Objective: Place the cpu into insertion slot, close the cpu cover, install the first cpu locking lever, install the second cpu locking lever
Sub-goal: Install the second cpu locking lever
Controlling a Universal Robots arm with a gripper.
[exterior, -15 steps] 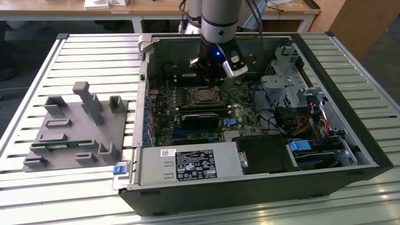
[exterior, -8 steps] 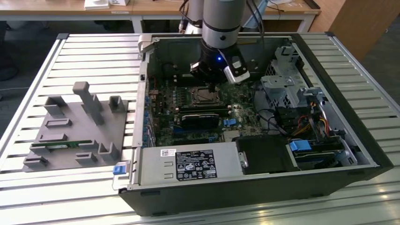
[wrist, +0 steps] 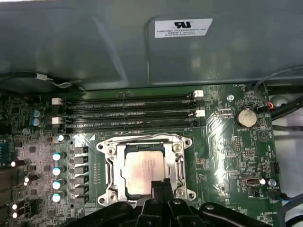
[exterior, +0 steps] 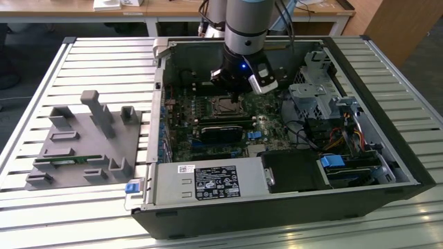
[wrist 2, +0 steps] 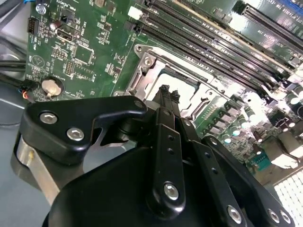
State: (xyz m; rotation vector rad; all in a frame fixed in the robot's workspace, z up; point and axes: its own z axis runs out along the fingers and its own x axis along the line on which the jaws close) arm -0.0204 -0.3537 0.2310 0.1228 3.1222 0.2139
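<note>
While the gripper [wrist: 158, 187] hung just above the socket, fingers pressed together and pinching nothing, the cpu [wrist: 143, 169] lay seated in its slot with the cpu cover [wrist: 145, 144] closed over it; memory slots [wrist: 132, 111] lay beyond, toward twelve o'clock.

A robotics lab or workshop: an opened computer case [exterior: 291, 129] lies on a slatted metal workbench [exterior: 104, 62], a grey fixture tray [exterior: 83, 140] sits at mid-left, and wooden desks [exterior: 173, 8] line the frame's top edge.
</note>
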